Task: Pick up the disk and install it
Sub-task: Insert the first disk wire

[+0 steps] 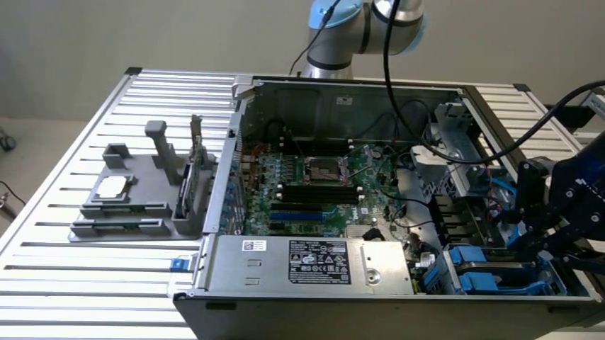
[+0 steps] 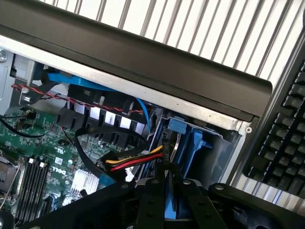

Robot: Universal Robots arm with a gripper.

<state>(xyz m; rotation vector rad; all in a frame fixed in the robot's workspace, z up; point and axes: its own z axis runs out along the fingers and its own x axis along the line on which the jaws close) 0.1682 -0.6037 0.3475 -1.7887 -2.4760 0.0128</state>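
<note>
Slatted silver metal counter [image 1: 57, 283] carrying an open grey desktop computer case [image 1: 350, 95].
At the case's drive-bay corner, on the exterior view's right, the black end effector [image 2: 172, 188] is pinching the disk [image 2: 172, 207]. The disk shows edge-on by its blue plastic carrier, between the fingers and close to the blue drive-bay brackets [image 2: 190, 138].

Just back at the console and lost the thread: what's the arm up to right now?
The arm's gripper is closed on a blue-edged slab seen edge-on, apparently the disk in its carrier. It hangs over the drive bay at a corner of the open computer case, beside the power supply. The disk does not look seated in the bay yet.
</note>
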